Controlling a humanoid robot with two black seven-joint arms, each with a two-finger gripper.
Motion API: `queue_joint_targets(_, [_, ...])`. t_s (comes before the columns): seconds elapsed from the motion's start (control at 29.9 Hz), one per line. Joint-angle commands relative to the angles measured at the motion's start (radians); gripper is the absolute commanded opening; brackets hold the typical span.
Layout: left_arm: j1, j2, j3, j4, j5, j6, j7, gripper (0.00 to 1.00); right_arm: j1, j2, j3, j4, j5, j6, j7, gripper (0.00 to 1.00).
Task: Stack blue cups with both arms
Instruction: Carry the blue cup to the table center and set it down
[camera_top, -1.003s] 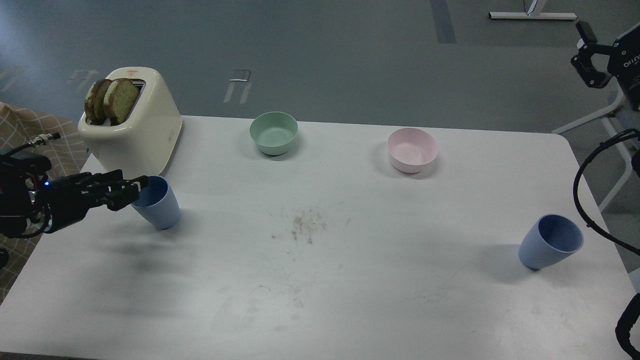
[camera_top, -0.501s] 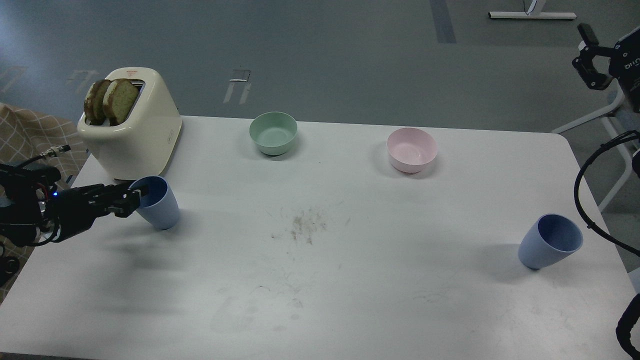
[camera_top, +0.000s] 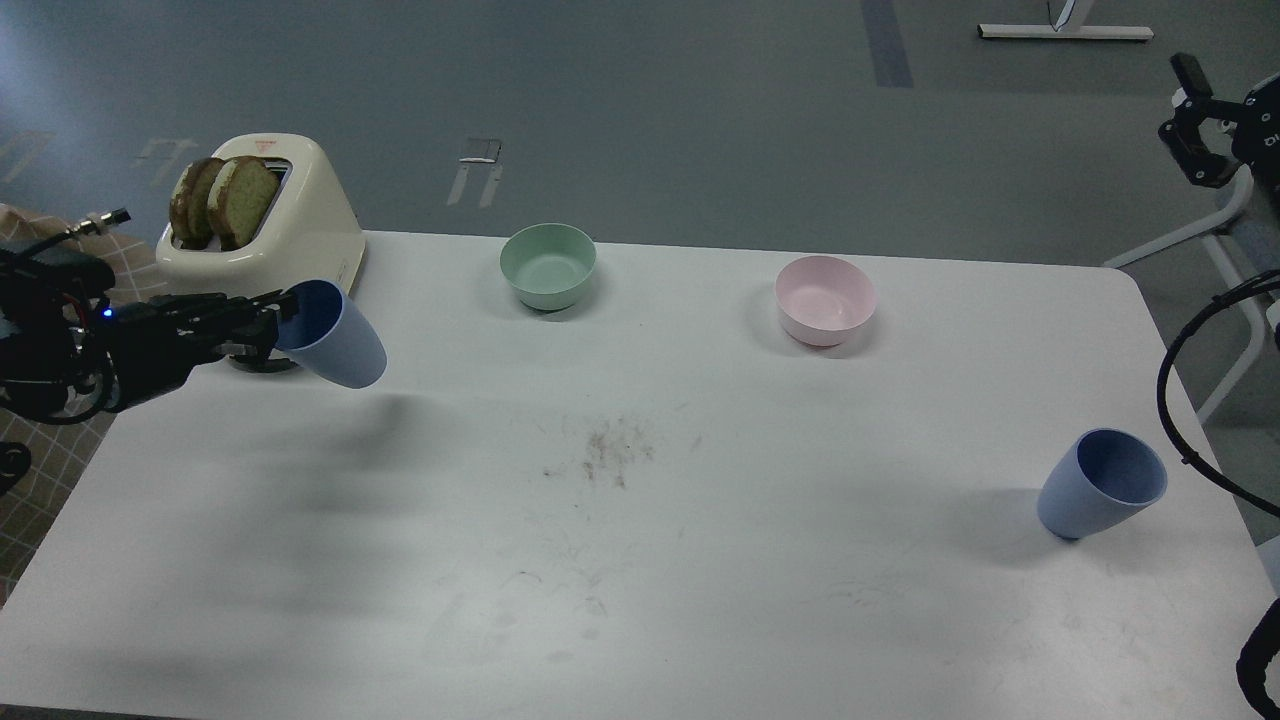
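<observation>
My left gripper (camera_top: 280, 322) comes in from the left edge and is shut on the rim of a blue cup (camera_top: 340, 340). It holds the cup tilted in the air in front of the toaster, clear of the table. The second blue cup (camera_top: 1100, 485) stands alone near the right end of the white table (camera_top: 640, 560). My right gripper (camera_top: 1195, 130) is high at the upper right, beyond the table's edge and far from that cup. Its fingers look spread and hold nothing.
A cream toaster (camera_top: 265, 235) with two bread slices stands at the back left, just behind the lifted cup. A mint-green bowl (camera_top: 548, 265) and a pink bowl (camera_top: 825, 300) sit along the back. Crumbs (camera_top: 610, 450) lie mid-table. A black cable (camera_top: 1195, 400) loops at the right edge.
My left gripper has closed on the left cup's rim and lifted it off the table, up and slightly right, tilting it. My right gripper has drifted a little to the right and down.
</observation>
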Motion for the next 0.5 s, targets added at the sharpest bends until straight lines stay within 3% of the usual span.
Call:
queue_joint_targets(0.0, [-0.209,-0.014,0.147,-0.07,0.001,-0.017,0.005,0.0,-0.023,-0.028,0.018,-0.001,0.011,0.0,0.001,1.0])
queue_joint_targets(0.1, [-0.303,-0.066,0.244,-0.078,0.015,-0.019,0.006,0.0,-0.032,-0.034,0.032,-0.006,0.029,0.0,0.001,1.0])
queue_joint_targets(0.23, [-0.487,-0.226,0.431,-0.075,0.081,-0.019,0.008,0.0,-0.058,-0.036,0.061,-0.006,0.031,0.0,0.001,1.0])
queue_joint_targets(0.37, [-0.527,-0.342,0.538,-0.066,0.11,-0.019,0.009,0.0,-0.061,-0.065,0.065,-0.003,0.031,0.0,0.001,1.0])
queue_joint_targets(0.47, [-0.541,-0.364,0.589,-0.046,0.156,-0.021,0.008,0.0,-0.063,-0.083,0.065,-0.003,0.031,0.0,0.0,1.0])
